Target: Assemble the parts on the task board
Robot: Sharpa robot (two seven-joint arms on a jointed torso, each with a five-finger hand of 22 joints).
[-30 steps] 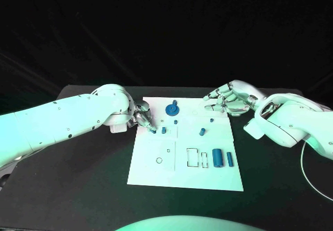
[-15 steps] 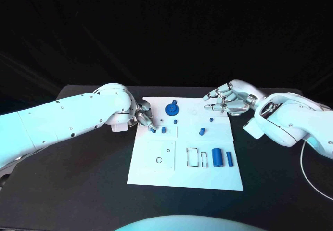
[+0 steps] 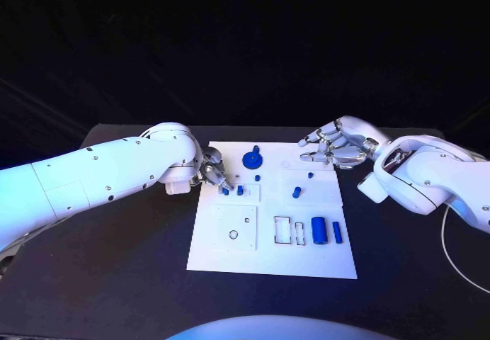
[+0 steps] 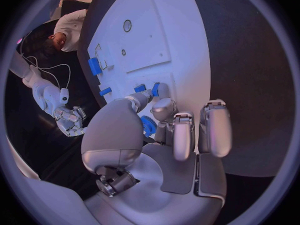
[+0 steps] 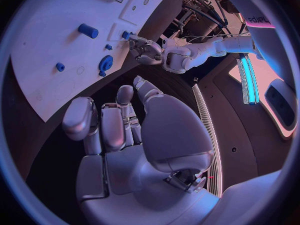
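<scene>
While the head view is showing the whole black table [image 3: 122, 234] with the white board [image 3: 274, 248] lying in its middle, the left wrist view is giving the close look under the left hand [image 3: 212, 173] that the head camera cannot.

That arm is reaching in from the board's left edge, the hand angled down over the board's upper left part. In the wrist view its fingers [image 4: 182, 135] are curled just above the board, beside two short blue pegs [image 3: 240, 190] standing there.

Over the board's far right corner the right hand [image 3: 332, 149] is hovering, fingers loosely curled and apart, gripping nothing; its wrist view is showing an empty palm.

On the board, a blue gear [image 3: 252, 163] is sitting near the far edge, a blue cylinder [image 3: 318, 231] is lying near the right edge with a slimmer bar [image 3: 337, 232] just beside it, and a small peg [image 3: 296, 191] is sitting mid-board.
</scene>
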